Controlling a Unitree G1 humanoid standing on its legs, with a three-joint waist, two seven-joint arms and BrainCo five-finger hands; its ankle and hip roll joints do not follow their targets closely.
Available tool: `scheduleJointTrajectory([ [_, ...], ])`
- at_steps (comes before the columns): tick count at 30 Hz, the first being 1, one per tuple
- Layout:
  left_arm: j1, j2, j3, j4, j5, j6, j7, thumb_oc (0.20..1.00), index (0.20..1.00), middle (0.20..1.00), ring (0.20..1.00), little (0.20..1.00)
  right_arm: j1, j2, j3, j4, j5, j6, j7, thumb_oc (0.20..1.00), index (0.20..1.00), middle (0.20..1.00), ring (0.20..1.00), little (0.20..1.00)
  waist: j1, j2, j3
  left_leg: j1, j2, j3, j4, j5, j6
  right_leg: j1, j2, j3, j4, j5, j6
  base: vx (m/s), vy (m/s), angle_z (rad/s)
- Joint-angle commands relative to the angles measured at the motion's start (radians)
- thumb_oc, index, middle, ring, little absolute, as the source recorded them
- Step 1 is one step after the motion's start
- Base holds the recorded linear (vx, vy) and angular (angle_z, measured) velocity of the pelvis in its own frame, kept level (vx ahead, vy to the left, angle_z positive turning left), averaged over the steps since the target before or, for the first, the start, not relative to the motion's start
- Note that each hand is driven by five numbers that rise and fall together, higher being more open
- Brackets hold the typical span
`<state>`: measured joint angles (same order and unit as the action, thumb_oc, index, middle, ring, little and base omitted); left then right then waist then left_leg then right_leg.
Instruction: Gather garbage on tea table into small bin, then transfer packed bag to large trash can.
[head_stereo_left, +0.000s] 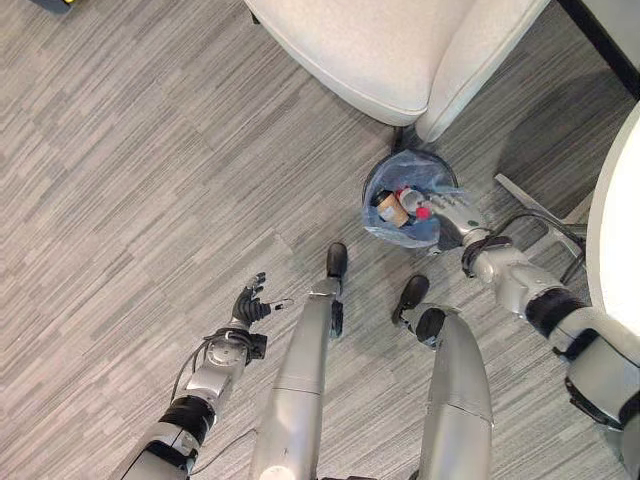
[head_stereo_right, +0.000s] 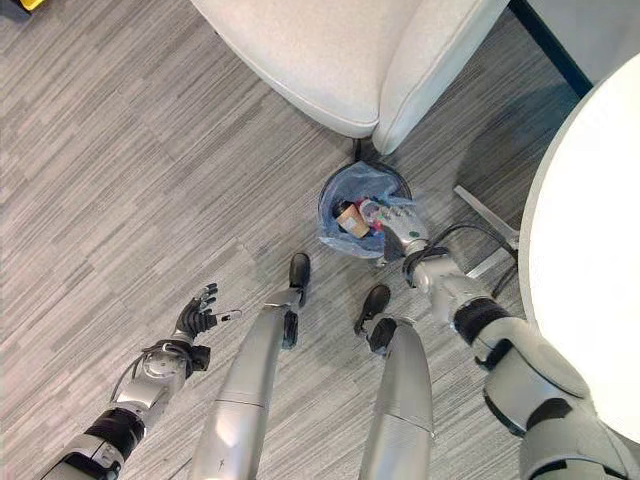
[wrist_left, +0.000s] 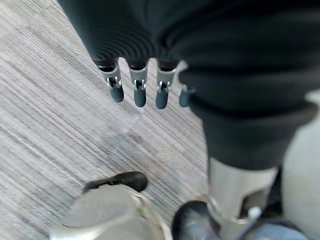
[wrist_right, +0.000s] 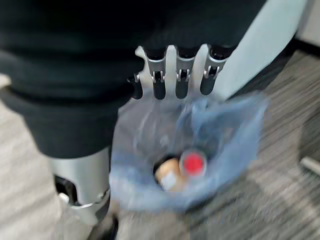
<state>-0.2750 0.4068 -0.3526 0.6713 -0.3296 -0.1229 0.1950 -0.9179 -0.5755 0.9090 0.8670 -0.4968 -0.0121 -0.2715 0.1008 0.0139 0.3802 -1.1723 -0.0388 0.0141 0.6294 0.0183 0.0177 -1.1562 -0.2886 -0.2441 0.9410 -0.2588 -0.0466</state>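
Observation:
A small bin lined with a blue bag (head_stereo_left: 374, 192) stands on the floor in front of my feet. Inside it lie a bottle with a red cap (head_stereo_left: 422, 212) and a brown cup-like piece (head_stereo_left: 388, 210); the wrist view shows the same red cap (wrist_right: 193, 163) and brown piece (wrist_right: 167, 176). My right hand (head_stereo_left: 456, 213) hovers at the bin's right rim, fingers (wrist_right: 182, 82) straight over the bag's opening, holding nothing. Low on the left, my left hand (head_stereo_left: 248, 303) hangs open above bare floor with relaxed fingers (wrist_left: 139, 91).
A white armchair (head_stereo_left: 400, 50) stands just behind the bin. A white round table (head_stereo_right: 590, 250) fills the right side, with a metal foot of its base (head_stereo_left: 530, 200) on the floor close to the bin. Grey plank floor stretches to the left.

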Motion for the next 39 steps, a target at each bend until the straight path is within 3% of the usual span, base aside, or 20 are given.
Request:
scheduleJointTrajectory([
  [1, -0.012, 0.023, -0.008, 0.007, 0.017, -0.032, 0.014, 1.0, 1.0, 1.0, 1.0, 1.0, -0.072, -0.013, 0.042, 0.057, -0.084, 0.026, 0.002, 1.0, 1.0, 1.0, 1.0, 1.0, 0.03, 0.06, 0.053, -0.01, -0.002, -0.023, 0.039, -0.109, -0.043, 0.004, -0.01, 0.094, -0.099, 0.008, 0.085, 0.01, -0.006, 0.1],
  [6, -0.032, 0.026, -0.028, 0.008, 0.008, -0.036, 0.023, 1.0, 1.0, 1.0, 1.0, 1.0, -0.088, 0.055, 0.078, 0.177, -0.1, 0.05, 0.023, 1.0, 1.0, 1.0, 1.0, 1.0, 0.047, 0.079, 0.075, -0.033, -0.017, -0.022, 0.045, -0.1, -0.041, -0.021, -0.016, 0.099, -0.081, 0.005, 0.082, 0.0, -0.009, 0.11],
  [7, -0.04, 0.021, -0.036, 0.01, 0.01, -0.037, 0.026, 1.0, 1.0, 1.0, 1.0, 1.0, -0.082, 0.074, 0.066, 0.193, -0.082, 0.05, 0.023, 0.2, 0.2, 0.2, 0.2, 0.2, 0.048, 0.082, 0.08, -0.04, -0.022, -0.022, 0.05, -0.097, -0.04, -0.027, -0.016, 0.1, -0.074, 0.003, 0.08, 0.0, -0.015, 0.11],
  [25, -0.044, 0.01, 0.002, -0.023, 0.006, -0.028, 0.023, 1.0, 1.0, 1.0, 1.0, 1.0, -0.026, 0.003, -0.143, -0.003, 0.159, 0.017, -0.026, 0.2, 0.2, 0.2, 0.2, 0.2, 0.018, 0.061, 0.096, 0.048, -0.007, -0.015, -0.01, -0.095, -0.028, 0.041, 0.016, 0.109, -0.129, 0.034, 0.09, -0.01, -0.003, -0.01],
  [30, -0.037, -0.002, 0.029, -0.021, 0.011, -0.014, 0.008, 1.0, 1.0, 1.0, 1.0, 1.0, 0.074, 0.023, -0.274, -0.161, 0.296, -0.021, -0.014, 0.2, 0.2, 0.2, 0.2, 0.2, 0.002, 0.045, 0.082, 0.2, 0.002, -0.014, -0.134, -0.07, -0.037, 0.186, 0.037, 0.085, -0.246, 0.069, 0.104, -0.03, -0.019, -0.1],
  [38, 0.063, -0.006, 0.09, -0.042, 0.059, 0.009, -0.036, 1.0, 1.0, 1.0, 1.0, 1.0, 0.388, 0.092, -0.471, -0.541, 0.455, -0.102, 0.066, 0.2, 0.2, 0.2, 0.2, 0.2, -0.044, 0.005, 0.031, 0.588, 0.011, -0.01, -0.348, -0.053, -0.043, 0.569, 0.063, 0.039, -0.496, 0.133, 0.131, 0.05, 0.001, -0.06],
  [39, 0.08, -0.009, 0.098, -0.052, 0.062, 0.006, -0.038, 1.0, 1.0, 1.0, 1.0, 1.0, 0.429, 0.107, -0.505, -0.576, 0.489, -0.11, 0.075, 0.2, 0.2, 0.2, 0.2, 0.2, -0.049, 0.0, 0.02, 0.631, 0.013, -0.003, -0.387, -0.021, -0.041, 0.619, 0.066, 0.02, -0.542, 0.169, 0.13, 0.02, 0.043, -0.18],
])
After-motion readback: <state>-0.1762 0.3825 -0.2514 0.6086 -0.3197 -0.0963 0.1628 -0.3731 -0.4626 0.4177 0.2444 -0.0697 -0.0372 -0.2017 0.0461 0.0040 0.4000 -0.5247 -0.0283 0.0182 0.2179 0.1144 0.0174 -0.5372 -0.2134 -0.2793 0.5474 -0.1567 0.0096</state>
